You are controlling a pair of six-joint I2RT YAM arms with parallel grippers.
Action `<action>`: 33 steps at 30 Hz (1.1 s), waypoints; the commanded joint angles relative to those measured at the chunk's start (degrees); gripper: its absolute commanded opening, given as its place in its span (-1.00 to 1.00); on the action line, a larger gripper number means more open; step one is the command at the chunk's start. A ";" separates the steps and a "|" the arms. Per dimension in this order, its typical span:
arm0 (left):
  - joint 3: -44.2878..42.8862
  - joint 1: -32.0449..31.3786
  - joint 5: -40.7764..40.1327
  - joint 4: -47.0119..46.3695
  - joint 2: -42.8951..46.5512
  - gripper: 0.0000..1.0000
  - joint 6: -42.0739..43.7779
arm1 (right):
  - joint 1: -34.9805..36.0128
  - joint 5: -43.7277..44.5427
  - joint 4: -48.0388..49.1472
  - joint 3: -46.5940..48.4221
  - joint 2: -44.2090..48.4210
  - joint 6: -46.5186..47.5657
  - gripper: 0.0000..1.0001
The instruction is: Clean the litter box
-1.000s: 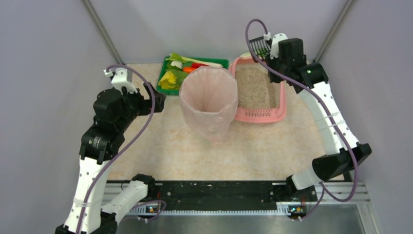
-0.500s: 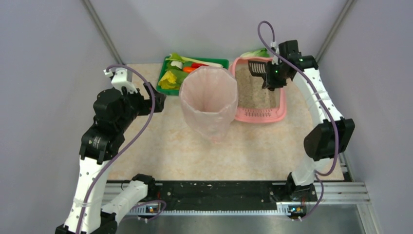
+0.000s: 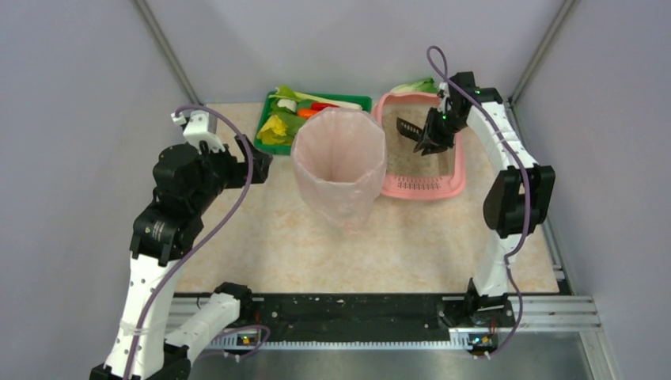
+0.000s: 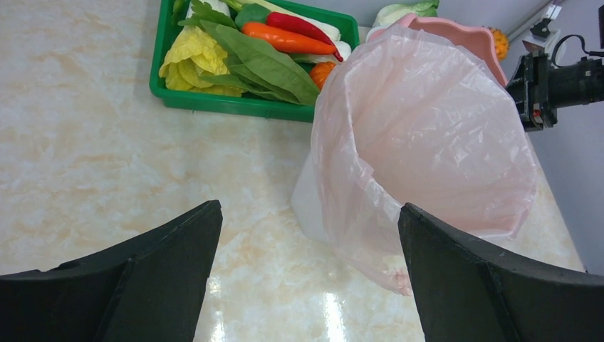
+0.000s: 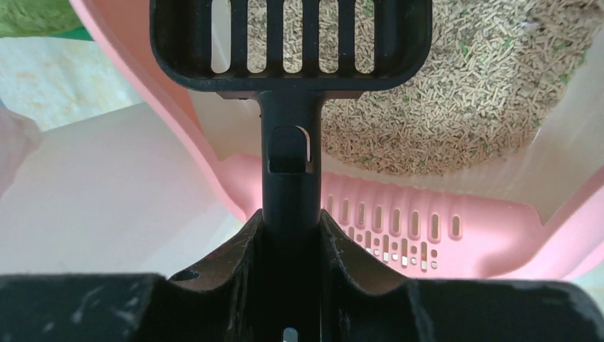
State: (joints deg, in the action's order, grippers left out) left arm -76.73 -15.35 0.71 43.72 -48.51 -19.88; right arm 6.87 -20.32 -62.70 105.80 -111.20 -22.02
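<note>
right gripper (image 5: 292, 235) clamped on the handle of a black slotted plastic scoop (image 5: 288, 43); its head sits over the beige litter (image 5: 456, 92) in the pink plastic rectangular litter box (image 3: 419, 188) — directly below, long axis near-to-far; left gripper (image 4: 308, 210) gapes empty, farther off.

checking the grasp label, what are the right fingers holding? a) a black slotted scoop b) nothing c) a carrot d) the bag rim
A: in the right wrist view the right fingers are clamped on the handle of the black slotted scoop, whose head is over the litter box.
</note>
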 commanded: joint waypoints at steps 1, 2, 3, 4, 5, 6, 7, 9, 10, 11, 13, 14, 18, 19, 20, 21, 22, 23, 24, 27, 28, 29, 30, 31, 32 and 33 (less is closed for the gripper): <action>-0.62 0.24 2.17 -2.77 0.18 0.98 -1.30 | -0.05 1.20 1.24 4.20 4.85 0.81 -1.00; -0.81 0.24 3.18 -3.20 -0.01 0.98 -1.76 | 0.25 1.97 1.66 3.86 6.37 2.13 -1.00; -1.06 0.24 4.29 -3.73 -0.30 0.98 -2.29 | 0.65 3.13 2.07 3.68 8.10 3.27 -1.00; -1.32 0.24 5.62 -4.33 -0.70 0.98 -2.80 | 1.13 4.29 2.47 3.43 9.85 4.86 -1.00; -1.68 0.24 6.95 -4.81 -1.27 0.98 -3.37 | 1.80 5.12 3.01 3.14 11.77 6.20 -1.00; -2.12 0.25 8.07 -5.33 -1.99 0.98 -3.93 | 2.55 6.89 3.67 2.71 13.75 7.29 -1.00; -2.54 0.24 9.47 -6.02 -2.60 0.98 -4.48 | 3.41 7.83 4.33 2.37 15.65 8.64 -1.00; -3.39 0.24 11.93 -6.92 -3.58 0.98 -5.70 | 5.37 10.01 5.63 1.99 19.56 11.14 -1.00; -3.75 0.24 13.03 -7.29 -4.08 0.98 -6.18 | 6.40 11.22 6.20 1.83 21.63 12.27 -1.00; -4.16 0.24 14.06 -7.55 -4.46 0.98 -6.67 | 7.38 11.94 6.72 1.91 23.43 13.66 -1.00; -4.77 0.24 16.10 -8.04 -5.10 0.98 -7.71 | 9.33 11.92 7.64 2.16 27.01 15.98 -1.00; -4.91 0.24 17.22 -8.35 -5.34 0.98 -8.29 | 10.31 11.13 7.94 2.38 28.34 17.52 -1.00; -5.10 0.24 21.07 -9.29 -6.10 0.98 -10.46 | 17.07 10.03 8.12 3.83 31.95 25.66 -1.00; -5.13 0.26 21.67 -9.48 -6.09 0.98 -10.88 | 19.38 9.96 7.91 4.20 32.53 27.53 -1.00; -5.12 0.24 21.95 -9.65 -6.15 0.98 -11.32 | 21.59 9.95 7.60 4.50 33.07 29.27 -1.00; -5.18 0.24 22.23 -9.85 -6.17 0.98 -11.71 | 24.08 9.68 7.24 4.68 33.53 31.00 -1.00; -5.23 0.28 22.51 -10.09 -6.07 0.98 -12.08 | 26.70 9.51 6.74 4.91 33.87 32.61 -1.00; -5.31 0.25 22.75 -10.26 -6.00 0.98 -12.45 | 29.00 9.82 6.14 5.17 34.01 33.87 -1.00; -5.48 0.24 22.94 -10.38 -5.97 0.98 -12.80 | 31.33 9.96 5.32 5.61 33.92 35.09 -1.00; -5.98 0.24 23.50 -10.25 -6.20 0.98 -13.98 | 36.90 10.40 2.17 6.40 33.32 38.06 -1.00; -6.00 0.24 23.45 -10.24 -6.14 0.98 -14.49 | 38.18 10.80 1.01 6.55 32.98 38.89 -1.00; -5.91 0.24 23.36 -10.30 -6.11 0.98 -15.10 | 39.98 11.71 -0.03 6.66 32.76 39.65 -1.00; -5.72 0.25 23.27 -10.58 -5.92 0.98 -15.51 | 41.31 12.77 -0.98 6.76 32.43 40.14 -1.00; -5.52 0.24 23.33 -10.80 -5.82 0.98 -15.98 | 42.44 13.51 -1.83 6.80 32.13 40.77 -1.00; -5.39 0.24 23.41 -11.03 -5.75 0.98 -16.44 | 43.53 14.14 -2.36 6.86 31.94 41.21 -1.00; -5.22 0.24 23.73 -11.33 -5.68 0.97 -16.83 | 44.03 14.57 -2.83 6.81 31.80 41.40 -1.00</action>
State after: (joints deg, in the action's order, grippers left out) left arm -80.58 -15.33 23.05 36.29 -54.87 -34.04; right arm 47.75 -8.84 -62.33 109.73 -78.89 15.11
